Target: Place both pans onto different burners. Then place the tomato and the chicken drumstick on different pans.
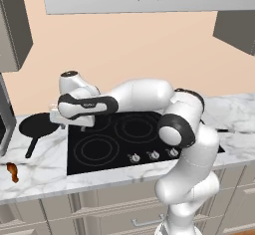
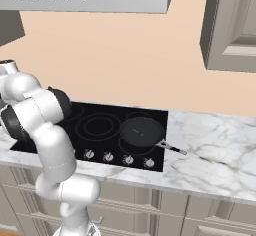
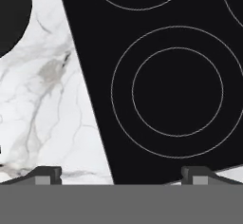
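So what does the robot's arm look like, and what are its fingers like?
The arm is made of fat, rounded, glossy white pieces, with dark black bands and caps at the joints, like the round elbow. No cables show on it. The gripper has two small dark grey fingertips, blocky with a lighter grey square patch on each.

Two pans, one chicken drumstick, five knobs and one cooktop.
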You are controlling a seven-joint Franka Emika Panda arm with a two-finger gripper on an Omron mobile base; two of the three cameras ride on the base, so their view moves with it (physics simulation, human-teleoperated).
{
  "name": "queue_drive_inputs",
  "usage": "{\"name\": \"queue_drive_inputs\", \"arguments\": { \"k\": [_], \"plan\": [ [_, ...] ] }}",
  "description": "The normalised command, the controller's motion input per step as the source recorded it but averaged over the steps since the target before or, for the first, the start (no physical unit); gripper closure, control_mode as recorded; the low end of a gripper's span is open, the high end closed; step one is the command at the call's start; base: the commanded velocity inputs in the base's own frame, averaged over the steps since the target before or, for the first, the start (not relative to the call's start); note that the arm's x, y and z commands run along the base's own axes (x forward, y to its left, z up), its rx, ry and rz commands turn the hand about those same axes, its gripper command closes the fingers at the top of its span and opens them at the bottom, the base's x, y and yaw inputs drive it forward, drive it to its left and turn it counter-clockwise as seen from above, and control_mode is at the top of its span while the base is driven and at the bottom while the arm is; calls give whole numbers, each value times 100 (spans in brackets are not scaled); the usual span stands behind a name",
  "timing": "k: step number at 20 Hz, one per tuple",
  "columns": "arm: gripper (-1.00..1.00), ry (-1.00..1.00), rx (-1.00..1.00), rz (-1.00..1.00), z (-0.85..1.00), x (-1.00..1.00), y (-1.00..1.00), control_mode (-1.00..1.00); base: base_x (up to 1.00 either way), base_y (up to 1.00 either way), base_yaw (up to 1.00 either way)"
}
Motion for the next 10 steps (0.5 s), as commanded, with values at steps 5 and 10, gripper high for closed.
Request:
{"name": "queue_drive_inputs", "arguments": {
  "k": [5,10],
  "plan": [
    [-100,0,0,2,-3,22,71,-100,0,0,0],
    [-100,0,0,0,-2,9,69,-100,0,0,0]
  ]
}}
